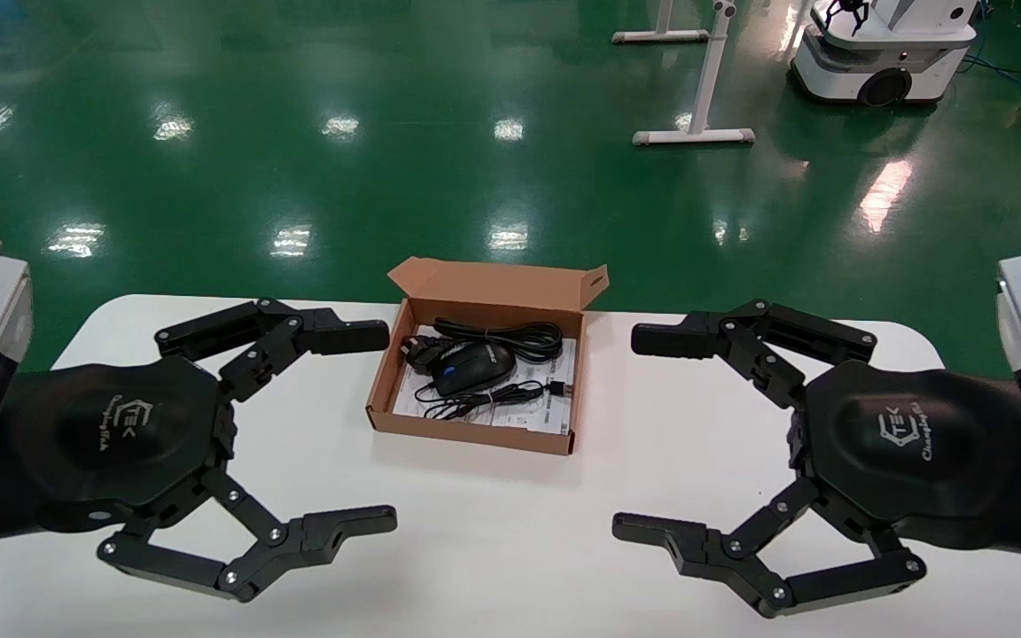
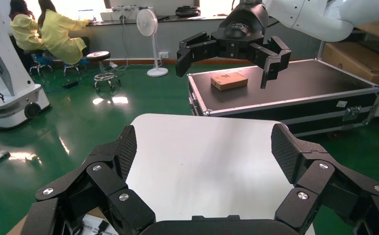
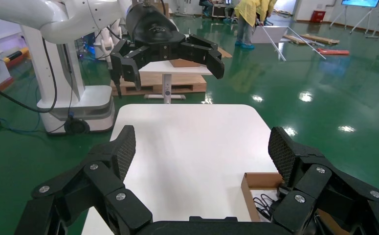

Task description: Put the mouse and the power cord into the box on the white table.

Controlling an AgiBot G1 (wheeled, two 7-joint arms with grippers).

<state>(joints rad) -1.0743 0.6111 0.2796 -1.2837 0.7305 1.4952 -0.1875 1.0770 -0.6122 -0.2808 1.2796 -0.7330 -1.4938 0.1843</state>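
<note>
The brown box [image 1: 384, 383] lies open at the back middle of the white table [image 1: 493, 532], its flap lid standing up behind. Inside it, on a white printed sheet, lies the black mouse [image 1: 472, 366], with its thin cable [image 1: 497, 396] bundled in front. The coiled power cord [image 1: 515, 338] lies behind the mouse, also in the box. My left gripper [image 1: 382, 427] hovers open to the left of the box and holds nothing. My right gripper [image 1: 635, 433] hovers open to the right, also holding nothing. The right wrist view shows a corner of the box [image 3: 256, 181].
Green floor lies beyond the table's far edge, with a white stand [image 1: 697, 133] and another robot base [image 1: 883, 53] far back. In the left wrist view a black flight case [image 2: 285, 93] stands beyond the table's end. Bare tabletop lies in front of the box.
</note>
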